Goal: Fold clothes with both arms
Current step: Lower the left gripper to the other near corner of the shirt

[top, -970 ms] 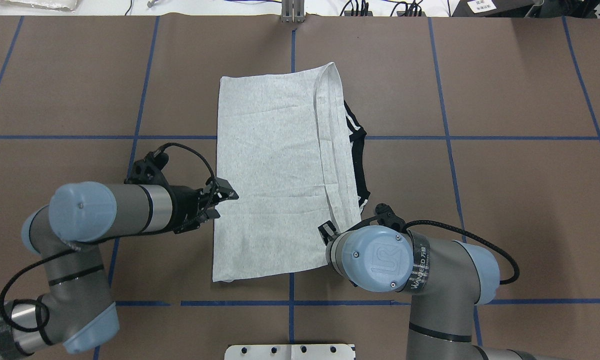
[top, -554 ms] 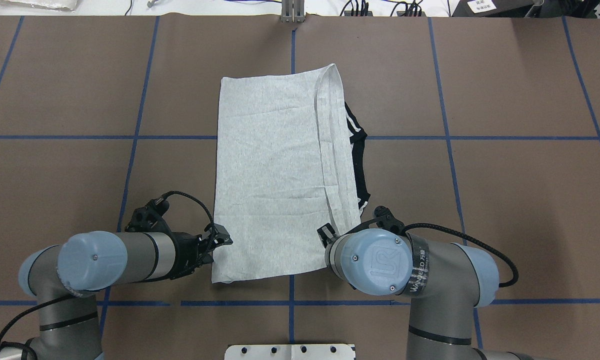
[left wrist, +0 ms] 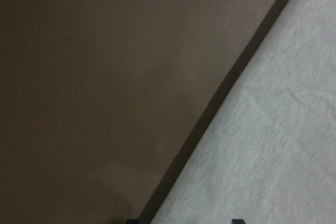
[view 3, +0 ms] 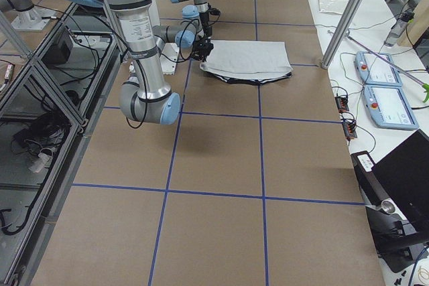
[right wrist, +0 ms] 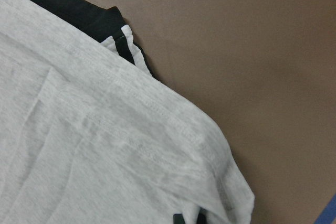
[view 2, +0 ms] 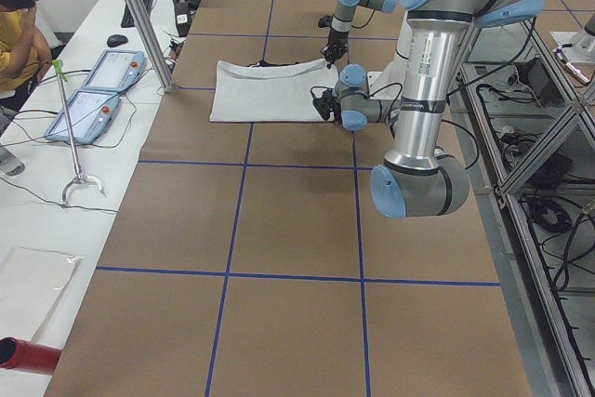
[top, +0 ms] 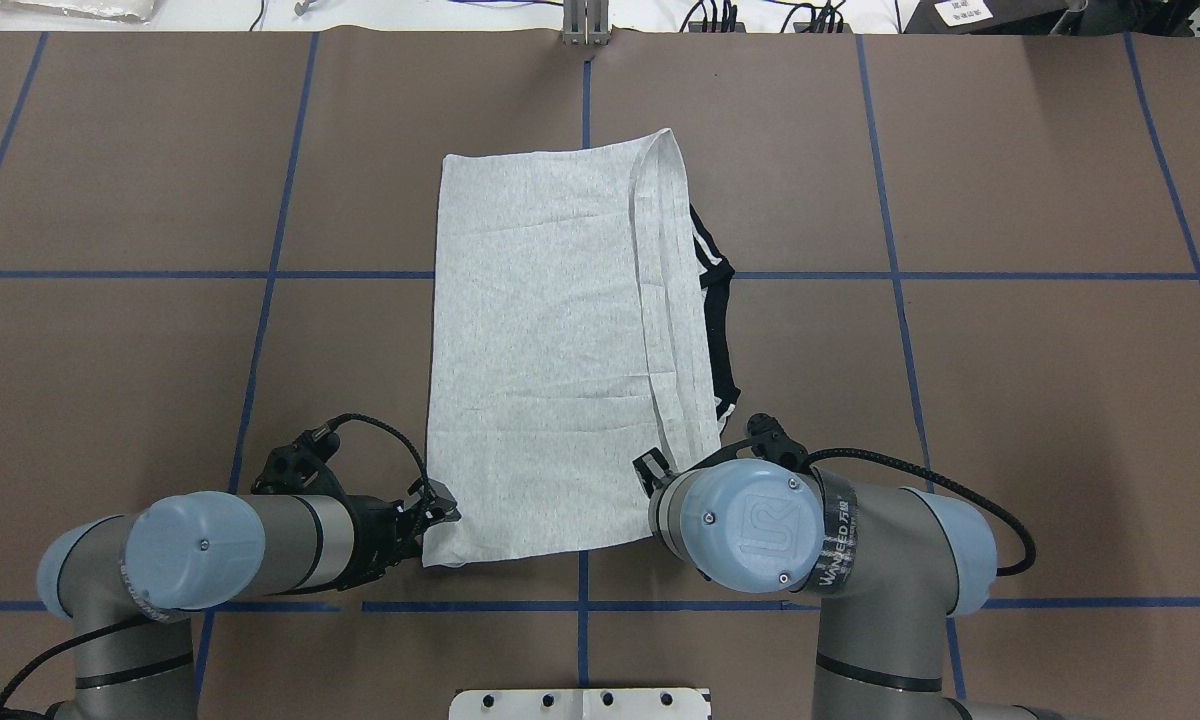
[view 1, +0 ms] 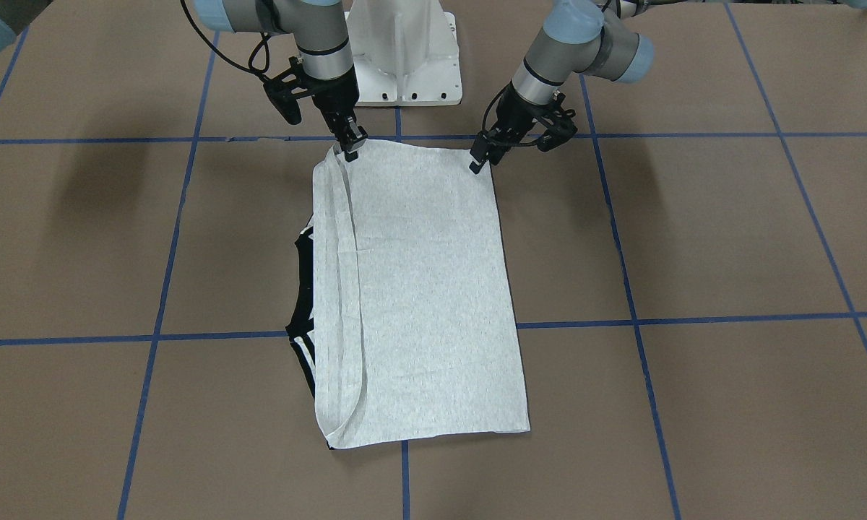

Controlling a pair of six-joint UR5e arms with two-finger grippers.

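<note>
The folded shirt (top: 550,350) lies flat mid-desk (top: 1010,420), unmoved. The left pincer (top: 438,515) has slid down the shirt's edge to its robot-side corner and is released, jaws straddling the hem. The right pincer (view 1: 350,146) stays clenched on the shirt's other robot-side corner.

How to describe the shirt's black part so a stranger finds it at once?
On the brown table with blue grid lines lies a folded grey T-shirt. From under its long edge on the robot's right peeks black trim with white stripes, the only dark patch there.
</note>
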